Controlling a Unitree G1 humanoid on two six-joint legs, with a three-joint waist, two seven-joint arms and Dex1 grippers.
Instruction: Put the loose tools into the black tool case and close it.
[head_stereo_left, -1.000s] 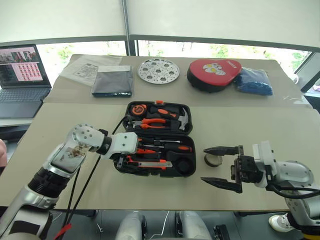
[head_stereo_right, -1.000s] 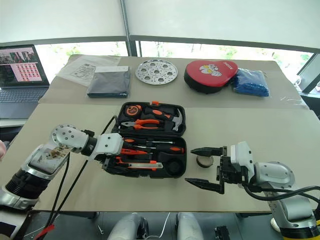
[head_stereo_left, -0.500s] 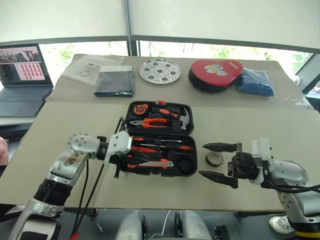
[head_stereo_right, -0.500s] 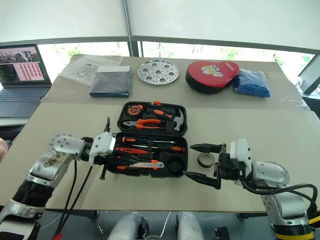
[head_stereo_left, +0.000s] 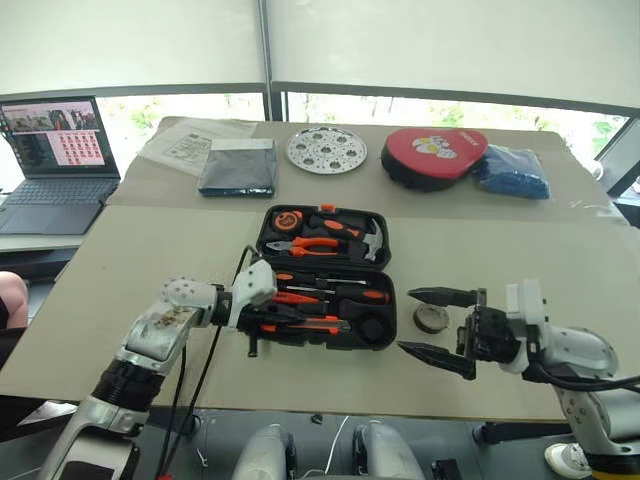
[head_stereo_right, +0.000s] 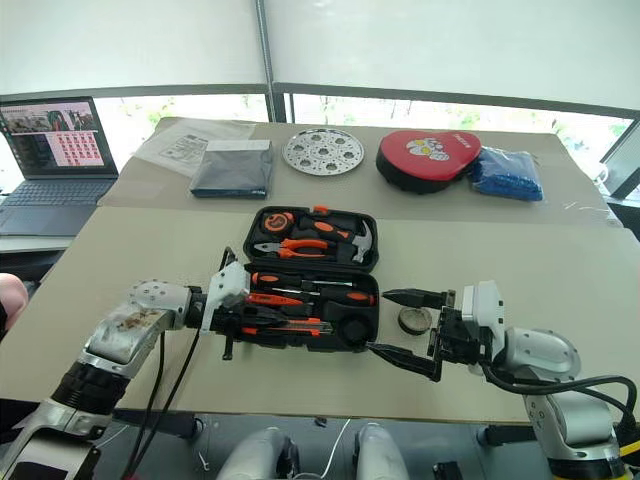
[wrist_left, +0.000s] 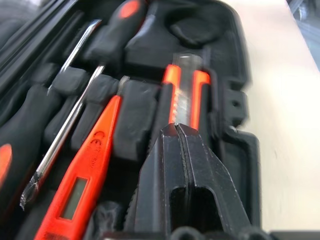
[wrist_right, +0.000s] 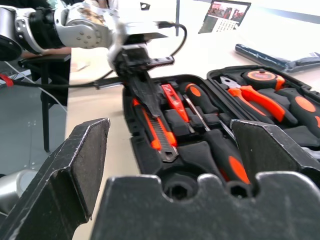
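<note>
Black tool case (head_stereo_left: 322, 280) lying open on the near tan table (head_stereo_left: 120, 270), lid half toward the window, tray half toward the robot. In the lid: pliers (head_stereo_left: 300, 246), hammer (head_stereo_left: 366, 238), tape measure (head_stereo_left: 290, 218). In the tray: two long-shafted screwdrivers (head_stereo_left: 340, 291), slim orange tester screwdriver (wrist_left: 87, 177), utility knife (wrist_left: 184, 97) — all seated in their moulded slots. Left gripper (wrist_left: 181, 150) at the tray's left end, fingers pressed together, empty, tip over the knife's near end; touching or just above, cannot tell. Small dark tape roll (head_stereo_left: 431, 318) on the table just right of the case, outside it. Right gripper (head_stereo_left: 437, 328) spread wide beside the roll, one finger beyond it, the other nearer the table edge, apart from it. Behind, laptop on a separate white surface at the left; on the far table: dark grey pouch (head_stereo_left: 238, 166), perforated metal disc (head_stereo_left: 326, 150), red-black pad (head_stereo_left: 434, 155), blue bag (head_stereo_left: 510, 172)
</note>
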